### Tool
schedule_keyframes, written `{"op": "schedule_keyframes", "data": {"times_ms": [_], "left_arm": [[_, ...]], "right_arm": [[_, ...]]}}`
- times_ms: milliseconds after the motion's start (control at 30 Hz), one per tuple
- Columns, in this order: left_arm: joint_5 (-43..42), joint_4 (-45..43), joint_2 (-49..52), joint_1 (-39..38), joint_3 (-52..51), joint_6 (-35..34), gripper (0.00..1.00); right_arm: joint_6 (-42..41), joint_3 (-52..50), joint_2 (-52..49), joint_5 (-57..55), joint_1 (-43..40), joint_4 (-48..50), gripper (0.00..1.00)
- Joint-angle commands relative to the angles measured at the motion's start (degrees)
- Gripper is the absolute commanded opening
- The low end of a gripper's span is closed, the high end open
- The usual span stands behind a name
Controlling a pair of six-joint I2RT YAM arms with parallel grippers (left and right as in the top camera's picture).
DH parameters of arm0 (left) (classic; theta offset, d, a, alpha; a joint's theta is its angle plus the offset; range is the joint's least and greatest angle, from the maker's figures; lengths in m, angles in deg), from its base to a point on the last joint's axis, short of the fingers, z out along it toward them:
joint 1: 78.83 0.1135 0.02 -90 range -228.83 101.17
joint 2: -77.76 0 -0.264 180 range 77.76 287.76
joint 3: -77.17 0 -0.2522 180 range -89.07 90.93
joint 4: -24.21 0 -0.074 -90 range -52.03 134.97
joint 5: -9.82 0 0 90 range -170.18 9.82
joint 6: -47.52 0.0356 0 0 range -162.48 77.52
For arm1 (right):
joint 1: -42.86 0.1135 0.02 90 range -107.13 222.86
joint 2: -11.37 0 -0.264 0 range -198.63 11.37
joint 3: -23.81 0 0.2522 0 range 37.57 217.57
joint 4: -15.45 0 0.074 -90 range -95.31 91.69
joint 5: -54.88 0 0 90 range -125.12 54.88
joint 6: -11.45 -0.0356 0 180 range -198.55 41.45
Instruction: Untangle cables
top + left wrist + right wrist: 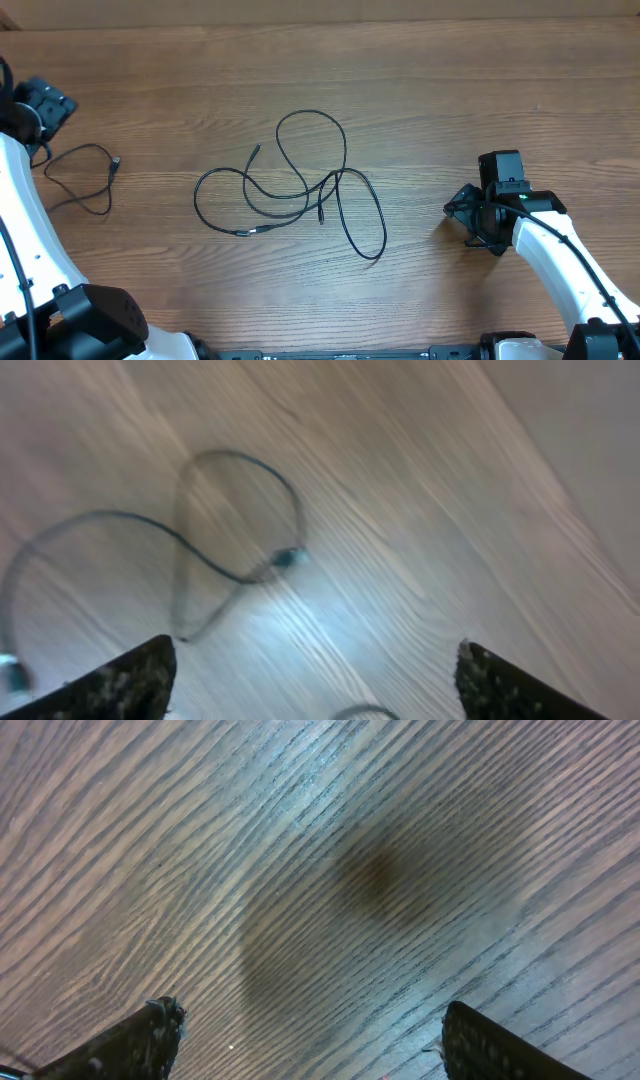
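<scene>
The tangled cables [300, 185] lie at the middle of the bench [450, 80]. A single cable [85, 178] lies near its left edge, blurred in the wrist view. The left gripper [310, 675], partly cut off overhead, stands wide and empty above it. The right gripper [310, 1035] stands wide over bare wood, right of the tangle.

Wood bench [300, 810] fills view, grain running diagonally. Two dark speckled fingers [125, 1045] at bottom corners, set wide apart (bench grain shows between them). Dark soft-edged shadow [375, 875] on bench near centre, second fainter patch lower left.
</scene>
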Motion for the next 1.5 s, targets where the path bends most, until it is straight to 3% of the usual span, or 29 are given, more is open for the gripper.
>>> {"op": "schedule_keyframes", "data": {"times_ms": [0,300,667,800,1133,1300,1467], "left_arm": [[-8.0,0.8,-0.3,-2.1,0.7,0.3,0.91],[-8.6,1.5,-0.3,-11.2,0.7,5.8,0.93],[-8.5,2.5,2.8,-29.8,-0.1,16.7,0.96],[-9.5,4.1,5.9,-34.9,-0.1,16.8,0.93],[-27.3,8.8,15.4,-46.7,-0.1,16.8,0.92],[-28.0,9.5,19.0,-51.6,-0.1,16.1,0.92],[-28.0,9.9,22.3,-54.9,-0.1,15.3,0.83]], "right_arm": [[0.5,1.1,0.8,0.1,-0.2,0.1,0.81],[0.5,1.1,0.8,0.1,-0.2,0.1,0.82],[0.5,1.1,0.8,0.1,-0.2,-0.5,0.85],[0.5,1.1,0.8,0.1,-0.2,-0.7,0.88],[0.5,1.1,0.8,0.1,-0.2,-0.7,0.88],[0.5,1.1,0.8,0.1,-0.2,-0.7,0.88],[0.5,1.1,0.8,0.1,-0.2,-0.7,0.88]]}}
